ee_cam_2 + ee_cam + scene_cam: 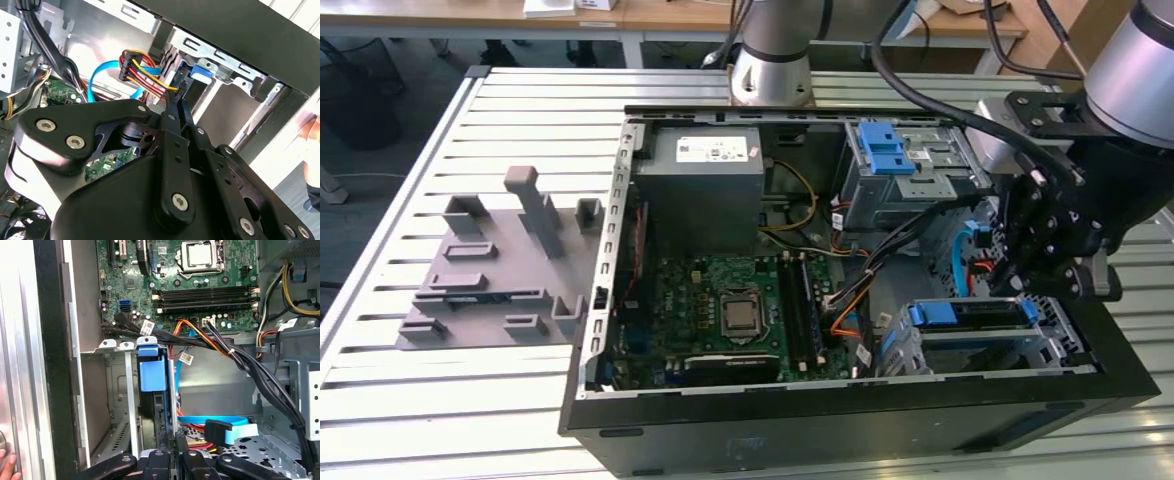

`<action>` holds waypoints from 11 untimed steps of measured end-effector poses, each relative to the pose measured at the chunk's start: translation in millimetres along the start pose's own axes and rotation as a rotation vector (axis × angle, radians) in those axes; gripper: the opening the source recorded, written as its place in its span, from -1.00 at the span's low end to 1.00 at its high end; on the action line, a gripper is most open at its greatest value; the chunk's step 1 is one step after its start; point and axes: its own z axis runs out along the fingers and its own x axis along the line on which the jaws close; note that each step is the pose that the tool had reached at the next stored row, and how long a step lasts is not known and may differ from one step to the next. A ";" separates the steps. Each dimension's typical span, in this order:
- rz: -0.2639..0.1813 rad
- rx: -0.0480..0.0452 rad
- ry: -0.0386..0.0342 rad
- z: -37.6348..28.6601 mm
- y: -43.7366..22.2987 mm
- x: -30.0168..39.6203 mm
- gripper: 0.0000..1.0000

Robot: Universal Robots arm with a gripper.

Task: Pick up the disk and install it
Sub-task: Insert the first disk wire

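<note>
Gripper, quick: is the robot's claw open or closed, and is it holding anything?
Gripper: closed, fingers pressed together with nothing between them, down inside the computer case by the blue-tabbed drive bay.

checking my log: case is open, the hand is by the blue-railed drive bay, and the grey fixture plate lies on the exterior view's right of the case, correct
In the exterior view the grey fixture plate lies on that view's left of the open case, not its right. The hand is by the blue-railed drive bay.
</note>
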 end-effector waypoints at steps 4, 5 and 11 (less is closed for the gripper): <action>0.000 0.0000 -0.0002 2.2 -0.1 4.6 -0.68; 0.000 0.0000 -0.0001 2.8 0.2 4.6 -0.68; 0.000 0.0000 0.0002 4.6 0.6 4.7 -0.68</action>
